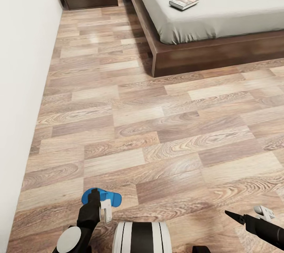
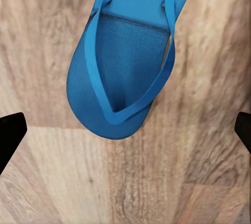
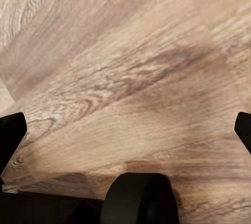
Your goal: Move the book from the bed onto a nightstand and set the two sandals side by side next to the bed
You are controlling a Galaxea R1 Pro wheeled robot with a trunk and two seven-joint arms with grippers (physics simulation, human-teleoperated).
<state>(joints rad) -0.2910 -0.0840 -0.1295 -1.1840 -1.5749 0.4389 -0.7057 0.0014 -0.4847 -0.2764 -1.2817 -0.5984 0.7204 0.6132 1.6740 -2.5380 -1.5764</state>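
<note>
A blue sandal (image 2: pixel 123 62) is lying flat on the wood floor (image 1: pixel 157 127), directly under the left claw (image 2: pixel 125 130), whose jaws are hanging spread. It looks light and floppy; pinching the sole's edge seems safest. The right claw (image 1: pixel 236 216) is idling, spread.

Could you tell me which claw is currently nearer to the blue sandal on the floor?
Left. The left claw hangs right above the blue sandal, open, fingertips either side in its wrist view. The right claw is off across the wood floor, apart from it.
</note>
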